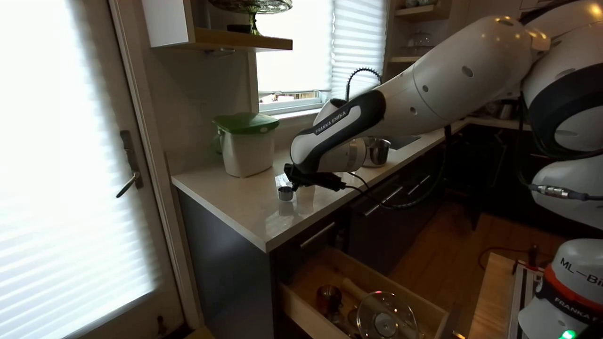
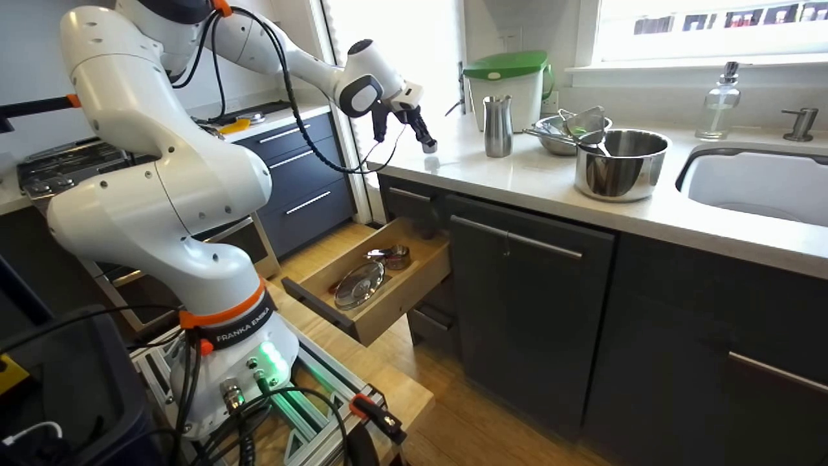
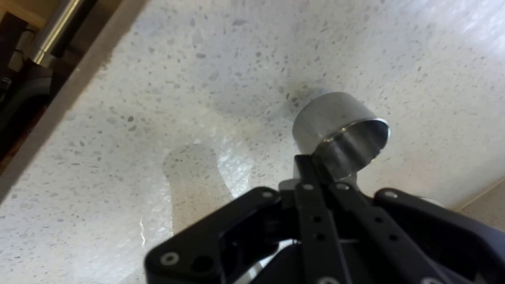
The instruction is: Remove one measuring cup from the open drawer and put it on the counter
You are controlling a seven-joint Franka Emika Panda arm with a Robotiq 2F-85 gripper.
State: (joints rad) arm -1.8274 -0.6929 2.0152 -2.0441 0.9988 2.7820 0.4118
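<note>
Cup (image 3: pixel 335 120) held by the claw (image 3: pixel 312 159), down at the pale, speckled bench (image 3: pixel 221 102), in what looks like the setting-down step of the errand. In the wrist view the black fingers (image 3: pixel 311 209) stand almost together, a narrow pinch, tips against the cup; I take them to be gripping it, though by wall or handle I cannot tell. The cup's mouth is turned toward the lower right.

In an exterior view, the cup shows upright, mouth up, in from the bench's end and near the white bin (image 1: pixel 248 151). From here I cannot tell whether its underside touches the bench or hangs just above. The arm (image 1: pixel 447 89) slants down from the upper right, wrist bent low, the claw mostly hidden under it. Below, the drawer (image 1: pixel 306 312) stands pulled out, a glass lid (image 1: pixel 386 316) inside; the taking-out half of the job appears done.

In an exterior view, the arm rises from its mount (image 2: pixel 236 346) at the lower left, elbow high, and arches across to the bench, the claw tilted down and to the right, cup at its tips, the tumbler (image 2: pixel 498 127) well apart. The next move, as I judge it, calls for settling the cup level, parting the fingers just enough to free it, then backing off along the claw's own line. A sideways tug could tip so small a piece.
</note>
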